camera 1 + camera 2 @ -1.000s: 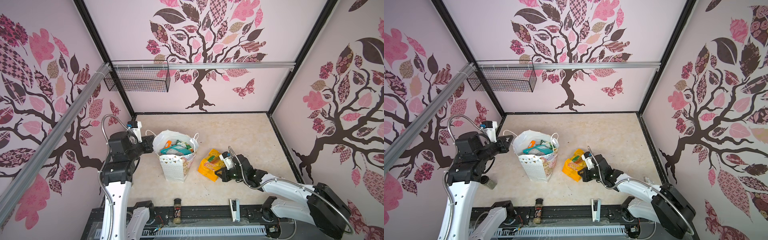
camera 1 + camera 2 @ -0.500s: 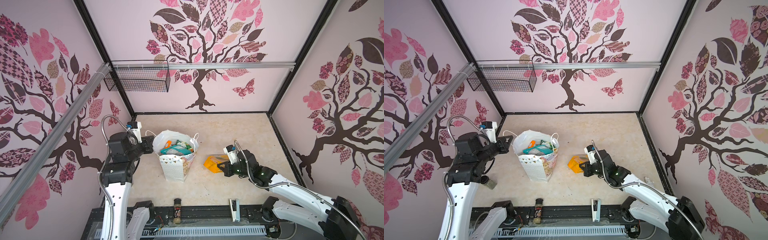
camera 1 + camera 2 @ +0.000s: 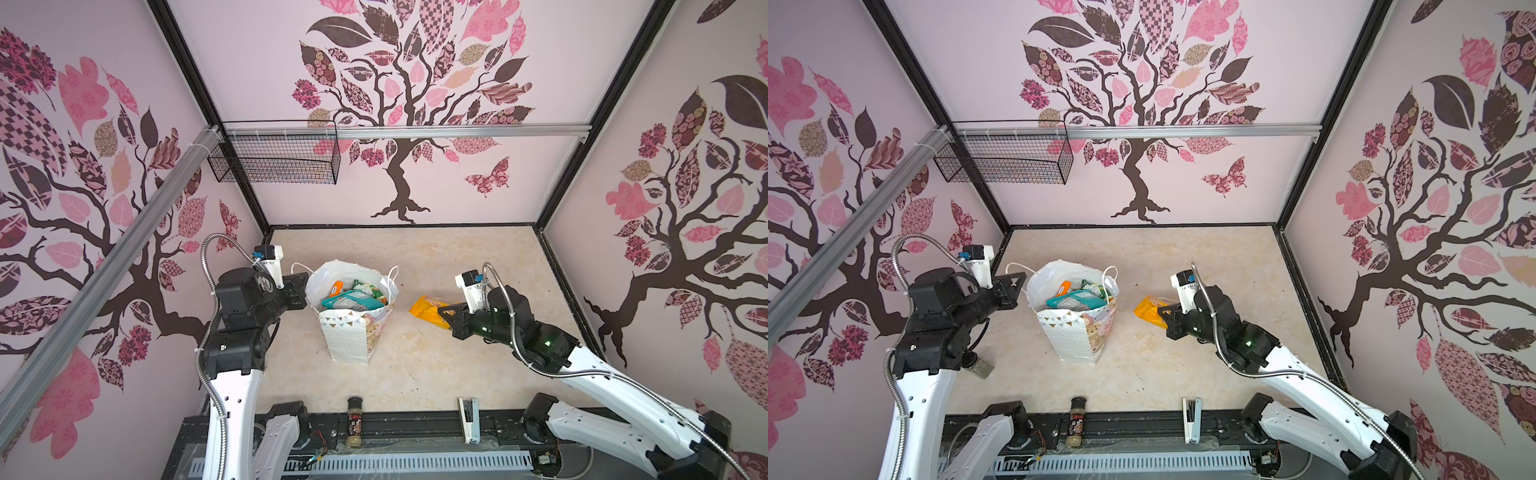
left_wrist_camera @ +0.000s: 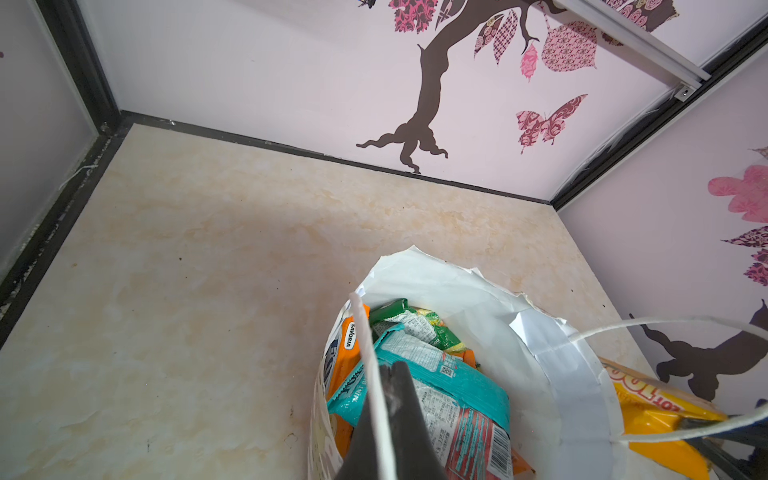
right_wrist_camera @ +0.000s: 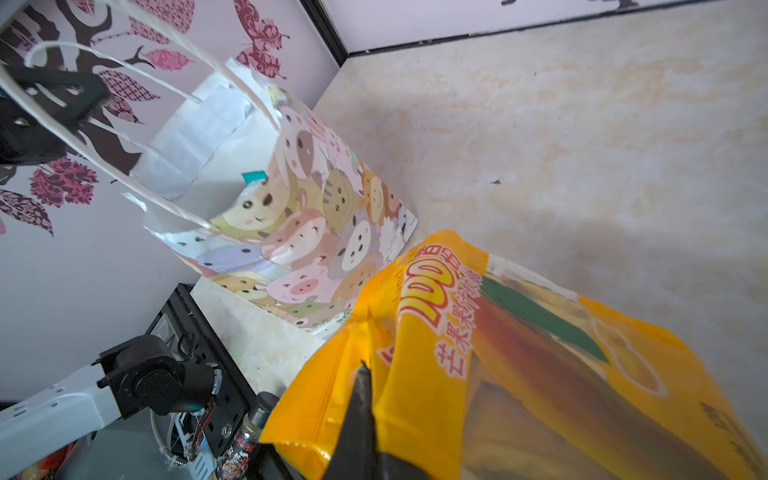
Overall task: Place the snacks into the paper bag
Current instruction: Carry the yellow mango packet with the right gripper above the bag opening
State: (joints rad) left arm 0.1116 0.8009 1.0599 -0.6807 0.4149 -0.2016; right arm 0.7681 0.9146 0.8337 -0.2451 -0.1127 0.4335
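1. Since the earlier frame, the yellow packet has been lifted off the counter by the right fingers, which are clamped on its edge. It is now held in the air just beside the paper bag.
2. The bag is seen upright near the counter's middle, mouth open, with several packets already inside.
3. The left fingers are pressed together at the bag's rim, and a cord handle lies across them. Whether the cord is pinched cannot be told.
4. The packet is best carried above the rim, turned edge-down and released only once the handles are cleared, so that the bag is not tipped.
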